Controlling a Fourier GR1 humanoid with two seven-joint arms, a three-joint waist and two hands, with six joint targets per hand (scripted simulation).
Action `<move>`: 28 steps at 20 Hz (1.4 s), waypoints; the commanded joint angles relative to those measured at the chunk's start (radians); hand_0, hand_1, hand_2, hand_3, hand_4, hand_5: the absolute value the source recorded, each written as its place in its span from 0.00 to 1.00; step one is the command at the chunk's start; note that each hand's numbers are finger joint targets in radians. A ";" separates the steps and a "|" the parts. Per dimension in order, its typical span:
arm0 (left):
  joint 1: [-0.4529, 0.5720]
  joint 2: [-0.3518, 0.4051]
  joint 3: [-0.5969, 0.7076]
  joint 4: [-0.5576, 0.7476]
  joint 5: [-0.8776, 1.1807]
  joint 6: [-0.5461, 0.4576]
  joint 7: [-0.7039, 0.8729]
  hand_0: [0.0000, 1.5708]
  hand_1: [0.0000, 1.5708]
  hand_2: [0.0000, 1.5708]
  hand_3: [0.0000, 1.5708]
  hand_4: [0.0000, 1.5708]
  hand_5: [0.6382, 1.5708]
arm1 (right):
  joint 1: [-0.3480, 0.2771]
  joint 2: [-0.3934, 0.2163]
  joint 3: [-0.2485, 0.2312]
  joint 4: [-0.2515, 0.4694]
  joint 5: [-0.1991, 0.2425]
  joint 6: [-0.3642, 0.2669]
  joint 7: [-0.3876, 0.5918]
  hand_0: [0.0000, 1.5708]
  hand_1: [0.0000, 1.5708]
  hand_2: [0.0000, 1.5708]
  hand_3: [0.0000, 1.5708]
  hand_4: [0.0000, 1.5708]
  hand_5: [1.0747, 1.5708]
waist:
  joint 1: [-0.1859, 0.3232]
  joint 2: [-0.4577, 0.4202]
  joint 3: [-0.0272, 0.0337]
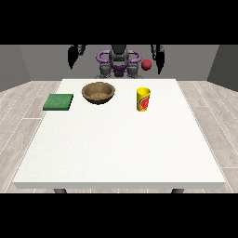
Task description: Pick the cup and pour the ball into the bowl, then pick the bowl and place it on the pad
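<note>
Nothing is grasped yet: my hand at the view's right (159,58) hangs raised near a red ball (147,64), fingers seemingly straight. Next it must drop to the yellow cup (143,99) on the tabletop (116,144) and close round it.

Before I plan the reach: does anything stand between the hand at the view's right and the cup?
Nothing visible does. The hand hangs raised behind the table's far edge; only bare table lies between it and the cup.
</note>
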 commanded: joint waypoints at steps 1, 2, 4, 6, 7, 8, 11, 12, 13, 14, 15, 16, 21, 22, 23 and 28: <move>-0.011 0.017 0.002 -0.060 0.004 -0.004 0.036 0.00 0.00 0.00 0.00 0.00 0.96 | -0.007 -0.032 -0.009 -0.057 0.002 0.005 0.039 0.00 0.00 0.00 0.19 0.67 1.00 | -0.003 -0.148 0.0185; -0.015 0.022 0.001 -0.071 0.004 -0.005 0.048 0.00 0.00 0.00 0.00 0.00 0.96 | -0.011 -0.041 -0.010 -0.068 0.001 0.008 0.050 0.00 0.00 0.00 0.19 0.67 1.00 | -0.004 -0.176 0.0213; -0.021 0.030 0.003 -0.092 0.007 -0.007 0.076 0.00 0.00 0.00 0.00 0.00 0.96 | -0.015 -0.057 -0.012 -0.088 0.001 0.013 0.080 0.00 0.00 0.00 0.19 0.67 1.00 | -0.005 -0.230 0.0233; -0.026 0.037 0.003 -0.112 0.012 -0.010 0.107 0.00 0.00 0.00 0.00 0.00 0.96 | -0.015 -0.074 -0.011 -0.102 0.002 0.022 0.115 0.00 0.00 0.00 0.19 0.67 1.00 | -0.005 -0.275 0.0244; -0.097 -0.030 0.018 -0.166 0.117 -0.015 0.116 0.00 0.00 0.00 0.00 0.00 0.96 | -0.130 0.023 0.076 -0.204 -0.033 0.016 0.112 0.00 0.00 0.00 0.19 0.67 1.00 | 0.038 -0.403 0.0232; -0.101 -0.054 0.010 -0.183 0.147 -0.009 0.173 0.00 0.00 0.00 0.00 0.00 0.96 | -0.124 0.079 0.115 -0.200 -0.021 -0.028 0.172 0.00 0.00 0.00 0.00 0.62 1.00 | 0.045 -0.422 0.0277; -0.113 -0.082 0.040 -0.212 0.239 0.024 0.340 0.00 0.00 0.00 0.00 0.00 0.96 | -0.148 0.088 0.231 -0.218 -0.021 -0.147 0.356 0.00 0.00 0.00 0.00 0.53 1.00 | 0.059 -0.483 0.0307; -0.120 -0.089 0.031 -0.224 0.251 0.034 0.385 0.00 0.00 0.00 0.00 0.00 0.97 | -0.121 0.088 0.314 -0.208 -0.014 -0.210 0.375 0.00 0.00 0.00 0.00 0.50 1.00 | 0.070 -0.496 0.0322; -0.071 -0.094 0.024 -0.256 0.267 0.030 0.389 0.00 0.00 0.00 0.00 0.00 0.98 | -0.108 0.089 0.344 -0.215 -0.003 -0.280 0.428 0.00 0.00 0.00 0.00 0.46 1.00 | 0.075 -0.504 0.0325; -0.020 -0.107 -0.018 -0.259 0.259 0.043 0.392 0.00 0.00 0.00 0.00 0.00 0.97 | -0.107 0.089 0.388 -0.198 0.012 -0.346 0.439 0.00 0.00 0.00 0.00 0.43 1.00 | 0.093 -0.491 0.0330; -0.041 -0.090 0.007 -0.256 0.268 0.016 0.382 0.00 0.00 0.00 0.00 0.00 0.97 | -0.136 0.090 0.477 -0.193 0.035 -0.437 0.428 0.00 0.00 0.00 0.00 0.40 0.99 | 0.085 -0.449 0.0329; -0.009 -0.108 -0.024 -0.282 0.242 0.048 0.402 0.00 0.00 0.00 0.00 0.00 0.97 | -0.121 0.090 0.473 -0.251 0.021 -0.408 0.505 0.00 0.00 0.00 0.00 0.37 0.99 | 0.063 -0.478 0.0335; -0.134 -0.046 0.055 -0.251 0.251 -0.023 0.269 0.00 0.00 0.00 0.00 0.00 0.94 | -0.384 0.090 0.469 -0.228 0.138 -0.419 0.508 0.00 0.00 0.00 0.00 0.19 1.00 | 0.002 -0.214 0.0331; -0.218 -0.059 0.051 -0.229 0.235 -0.008 0.246 0.00 0.00 0.00 0.00 0.00 0.94 | -0.429 0.090 0.482 -0.184 0.161 -0.442 0.437 0.00 0.00 0.00 0.00 0.13 1.00 | 0.001 -0.138 0.0331; -0.267 -0.045 0.078 -0.215 0.212 0.008 0.218 0.00 0.00 0.00 0.00 0.00 0.93 | -0.430 0.071 0.412 -0.218 0.113 -0.357 0.442 0.00 0.00 0.00 0.00 0.08 1.00 | -0.024 -0.089 0.0338; -0.396 0.068 0.213 -0.133 0.248 -0.051 0.125 0.00 0.00 0.00 0.00 0.00 0.93 | -0.476 0.033 0.331 -0.215 0.082 -0.314 0.331 0.00 0.00 0.00 0.00 0.00 1.00 | -0.054 0.126 0.0340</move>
